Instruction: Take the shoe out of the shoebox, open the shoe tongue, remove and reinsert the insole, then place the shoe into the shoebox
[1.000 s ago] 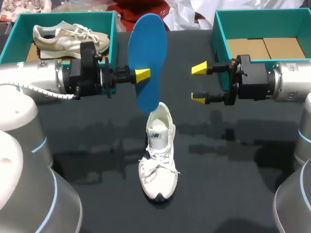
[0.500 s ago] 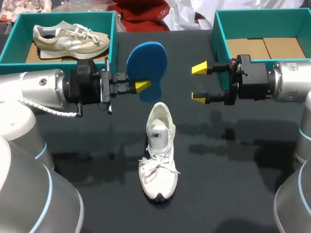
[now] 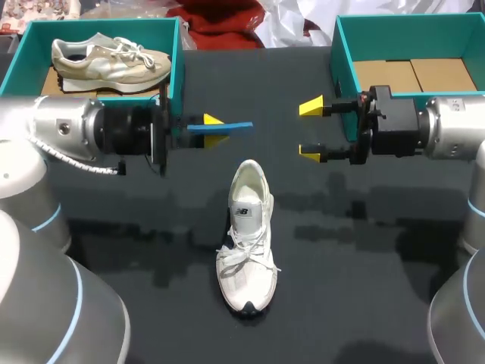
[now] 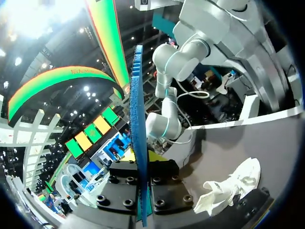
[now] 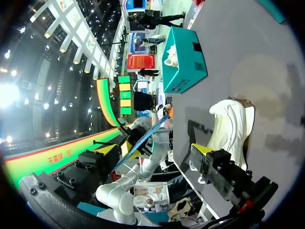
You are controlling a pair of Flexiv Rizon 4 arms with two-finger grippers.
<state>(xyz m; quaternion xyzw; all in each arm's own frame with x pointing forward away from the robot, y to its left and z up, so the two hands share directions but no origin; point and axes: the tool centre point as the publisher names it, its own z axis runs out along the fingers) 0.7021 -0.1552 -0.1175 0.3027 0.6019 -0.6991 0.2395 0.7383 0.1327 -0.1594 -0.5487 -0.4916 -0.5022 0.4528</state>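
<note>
Surface: black matte table (image 3: 364, 288) | white lace-up sneaker (image 3: 248, 243) set upright mid-table | teal cardboard shoebox (image 3: 175, 61) seated far left | second teal shoebox (image 3: 342, 61) seated far right

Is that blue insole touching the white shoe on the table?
Apart. The head view shows bare table between the insole, held in the left gripper, and the shoe.

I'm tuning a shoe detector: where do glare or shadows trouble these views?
Head view: dark shadows streak the dark table beside the white shoe. Left wrist view: lamp glare flares beyond the blue insole. Right wrist view: a dark shadow lies on the table beside the shoe.
</note>
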